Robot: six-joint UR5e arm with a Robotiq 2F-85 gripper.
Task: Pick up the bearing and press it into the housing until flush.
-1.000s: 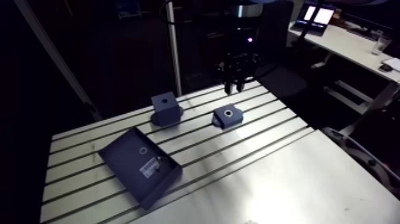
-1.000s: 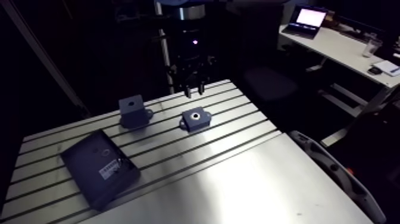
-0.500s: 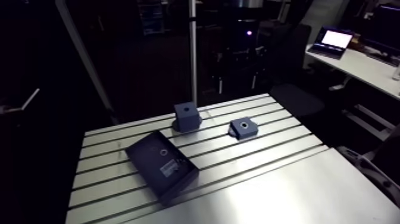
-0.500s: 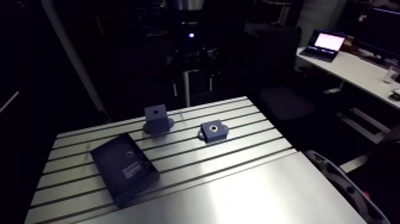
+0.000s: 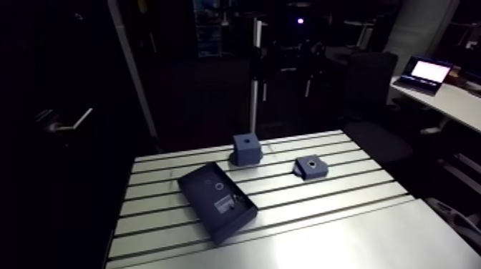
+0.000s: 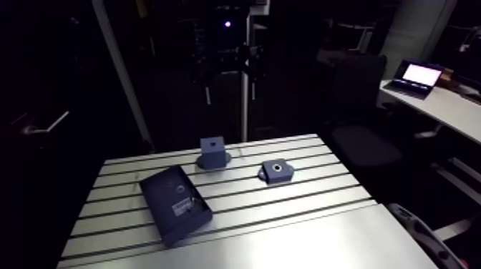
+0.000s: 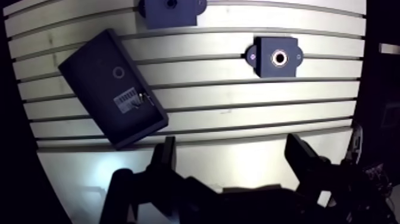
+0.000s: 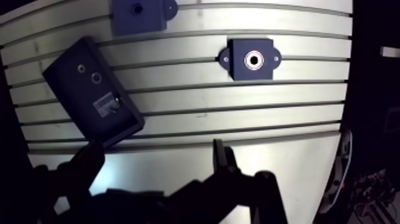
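Ahead of claw (image 7: 232, 143), dark box (image 7: 95, 74), white label (image 7: 126, 101) unreadable

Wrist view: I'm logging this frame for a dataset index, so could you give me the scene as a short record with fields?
surface: slotted table
gripper: gripper open, nothing between its fingers, high above the table
housing: low housing block ahead of the gripper, standing apart from the other things
bearing: bright ring in the housing's bore; whether flush cannot be told
other items: flat box with a label, lying skewed across the slots; tall block farther ahead
contact: gripper touches nothing
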